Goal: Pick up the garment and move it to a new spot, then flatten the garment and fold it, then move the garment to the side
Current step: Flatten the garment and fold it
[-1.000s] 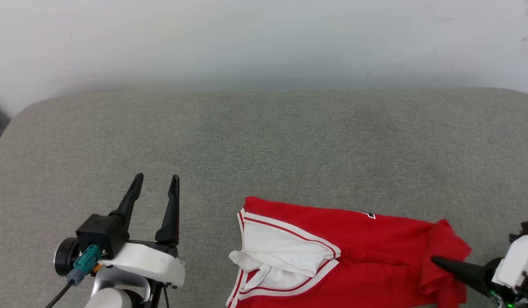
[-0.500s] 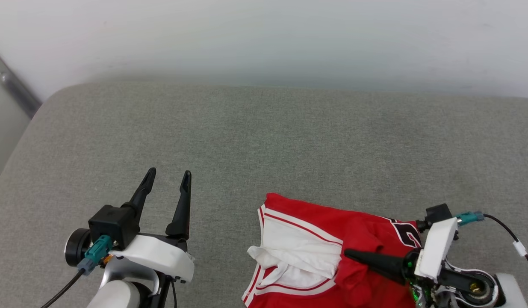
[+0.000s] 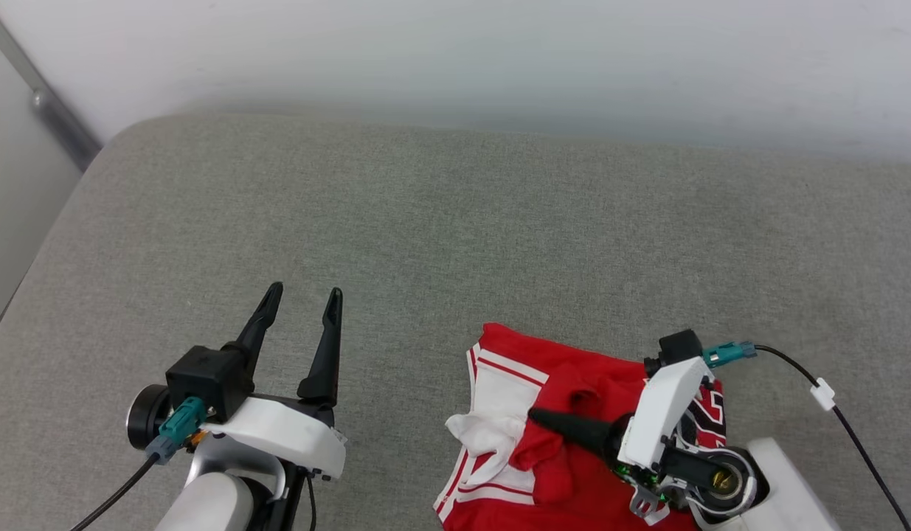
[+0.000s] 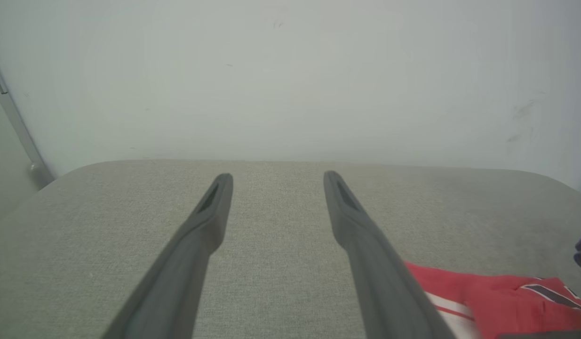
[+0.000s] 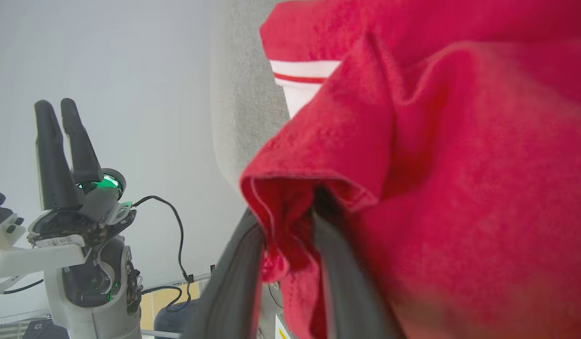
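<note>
The garment (image 3: 573, 490) is bright red soft cloth, bunched and partly doubled over on the grey woven surface (image 3: 425, 221), at the near right of the head view. Its left end shows a white panel (image 3: 503, 387) edged with thin red-and-white stripes, and a loose white flap (image 3: 485, 435) lies crumpled just beside it. A black-and-white print (image 3: 702, 420) shows on the red at the right. A hemmed red fold sits raised over the white part, pinched between the fingers of the right end effector (image 3: 532, 417). In the right wrist view the fold drapes over the tips of those fingers.
</note>
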Tool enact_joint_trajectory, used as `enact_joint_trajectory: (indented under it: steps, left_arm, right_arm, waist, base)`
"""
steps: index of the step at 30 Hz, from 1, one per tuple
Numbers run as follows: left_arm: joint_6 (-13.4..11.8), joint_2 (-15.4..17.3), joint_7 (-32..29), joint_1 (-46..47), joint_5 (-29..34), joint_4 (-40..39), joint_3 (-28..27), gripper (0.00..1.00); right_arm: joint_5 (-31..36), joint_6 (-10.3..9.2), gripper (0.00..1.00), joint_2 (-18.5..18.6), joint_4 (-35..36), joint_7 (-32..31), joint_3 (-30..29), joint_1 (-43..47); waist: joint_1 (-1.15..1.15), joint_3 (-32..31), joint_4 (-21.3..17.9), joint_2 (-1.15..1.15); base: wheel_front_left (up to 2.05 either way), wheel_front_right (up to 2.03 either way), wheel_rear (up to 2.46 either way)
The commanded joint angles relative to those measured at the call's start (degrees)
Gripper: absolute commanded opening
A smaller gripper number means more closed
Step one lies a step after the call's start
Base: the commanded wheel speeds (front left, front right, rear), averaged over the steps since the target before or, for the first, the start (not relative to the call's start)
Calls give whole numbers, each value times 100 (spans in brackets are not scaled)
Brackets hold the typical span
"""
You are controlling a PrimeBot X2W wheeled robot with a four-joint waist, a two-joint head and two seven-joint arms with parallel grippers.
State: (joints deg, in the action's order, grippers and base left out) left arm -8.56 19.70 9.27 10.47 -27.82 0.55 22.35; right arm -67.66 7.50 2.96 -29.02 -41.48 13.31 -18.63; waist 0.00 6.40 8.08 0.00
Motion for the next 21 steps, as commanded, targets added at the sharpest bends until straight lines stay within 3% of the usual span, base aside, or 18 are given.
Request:
enact_joint_trajectory:
  steps: [1, 4, 8, 14, 17, 21]
  left_arm:
    - [29, -7, 36, 22, -14, 40, 22, 100]
    - [37, 5, 60, -49, -47, 120, 22, 100]
    - [14, 33, 58, -115, -82, 174, 15, 100]
    - [-38, 53, 85, -231, -132, 207, -13, 100]
    - [-58, 59, 155, -314, -170, 213, -66, 100]
    - [-88, 63, 248, -384, -206, 226, -133, 100]
  right_arm:
    - [63, -1, 100, -16, -40, 65, 128, -83]
    - [97, -1, 100, 17, 120, 138, 369, -164]
    - [459, -1, 100, 326, 691, 366, 869, -168]
    - [1647, -1, 100, 1047, 1456, 1453, 1402, -134]
    - [2387, -2, 100, 1322, 1482, 2093, 1251, 13]
    - [3228, -2, 100, 1491, 1463, 2781, 582, 279]
  waist:
    - [0, -42, 8, 0]
    - [0, -153, -15, 0]
    - [0, -292, -89, 0]
    - [0, -474, -250, 0]
    - [0, -547, -352, 0]
    - [0, -611, -493, 0]
  base:
    - [0, 0, 0]
    - [0, 0, 0]
    - [0, 0, 0]
    - [0, 0, 0]
    - [0, 0, 0]
    - [0, 0, 0]
